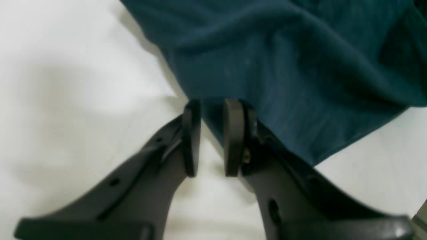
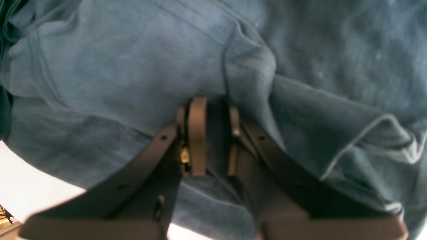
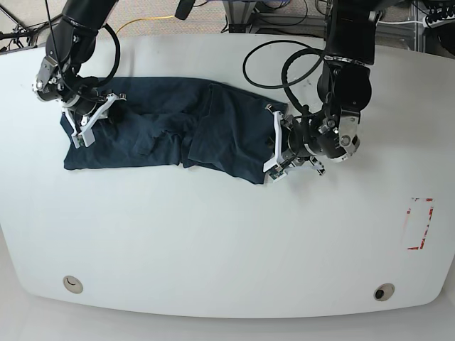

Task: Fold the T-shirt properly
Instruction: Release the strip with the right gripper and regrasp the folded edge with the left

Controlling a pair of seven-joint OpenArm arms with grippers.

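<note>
White table (image 3: pixel 227 234) bears T-shirt (image 3: pixel 178 131), both ends pinched in jaws.

What we cannot make out around the T-shirt

In both wrist views the T-shirt (image 2: pixel 133 66) runs past the picture's edges, so we never see its outline there. In the left wrist view the left gripper (image 1: pixel 212 133) is soft with blur, and we cannot tell how much cloth sits between its tips. The right gripper (image 2: pixel 213 133) covers the fold it pinches.
</note>
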